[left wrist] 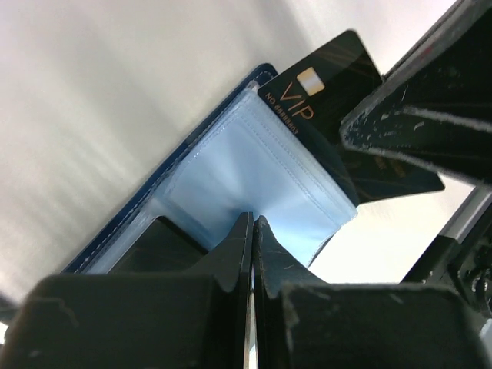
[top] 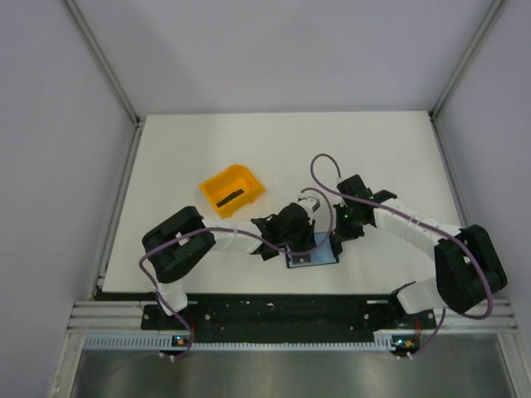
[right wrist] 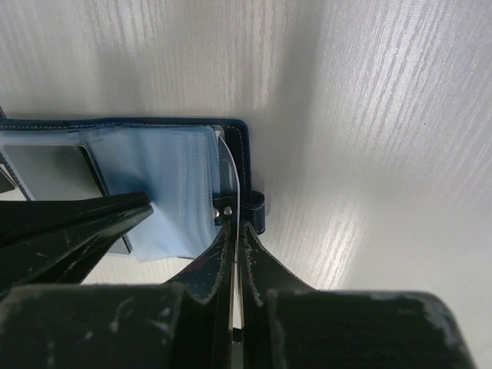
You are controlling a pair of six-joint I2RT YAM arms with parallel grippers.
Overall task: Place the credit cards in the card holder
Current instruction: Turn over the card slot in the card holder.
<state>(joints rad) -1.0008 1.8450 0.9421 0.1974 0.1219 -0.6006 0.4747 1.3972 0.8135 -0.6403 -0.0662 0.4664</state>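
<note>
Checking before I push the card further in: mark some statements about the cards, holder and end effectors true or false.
1. A credit card lies in the orange bin. True.
2. The card holder is folded shut. False: it lies open.
3. The left end effector is shut, its tips at the holder. True.
4. The right end effector is open and empty. False: it is shut on the VIP card.

Card holder [left wrist: 254,177]: navy stitched leather-look shell, glossy clear plastic sleeves. Credit card [left wrist: 330,73]: glossy black, gold print. Surface [right wrist: 369,115]: white, faint wood-grain, slight sheen. Fingers [left wrist: 224,265]: matt black plastic, scuffed.
</note>
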